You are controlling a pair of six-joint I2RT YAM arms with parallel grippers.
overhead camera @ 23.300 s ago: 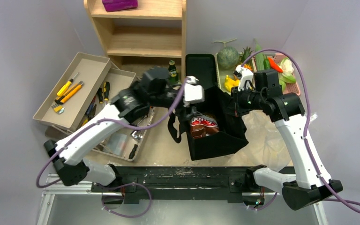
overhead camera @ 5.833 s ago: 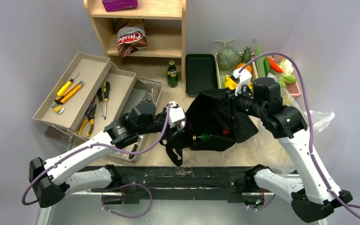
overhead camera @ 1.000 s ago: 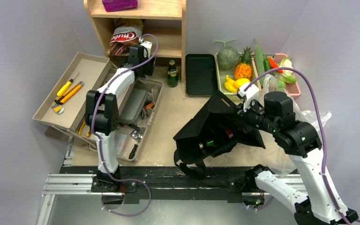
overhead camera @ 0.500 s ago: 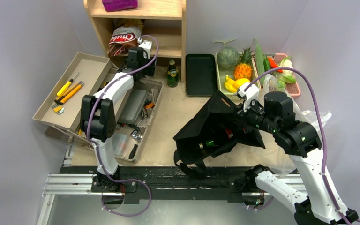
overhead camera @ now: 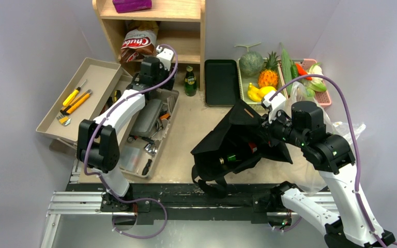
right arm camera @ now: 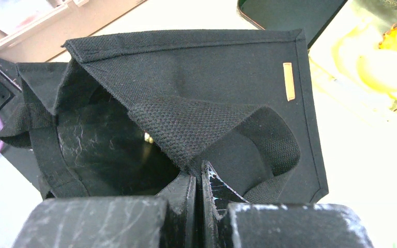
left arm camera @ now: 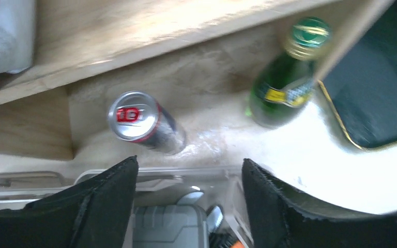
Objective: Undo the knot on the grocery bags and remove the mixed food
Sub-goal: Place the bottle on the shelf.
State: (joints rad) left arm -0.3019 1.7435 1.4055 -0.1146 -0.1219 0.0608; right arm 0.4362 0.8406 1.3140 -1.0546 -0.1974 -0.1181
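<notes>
Bag (right arm camera: 196,72) rim in right gripper (right arm camera: 197,178), mouth gaping

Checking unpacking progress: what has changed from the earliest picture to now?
The red-brown chip packet went from the black cloth bag onto the wooden shelf. The left gripper left the bag and now hangs open by the shelf's foot. The bag, upright before, lies tipped over. Unchanged: right gripper shut on the bag's cloth.
</notes>
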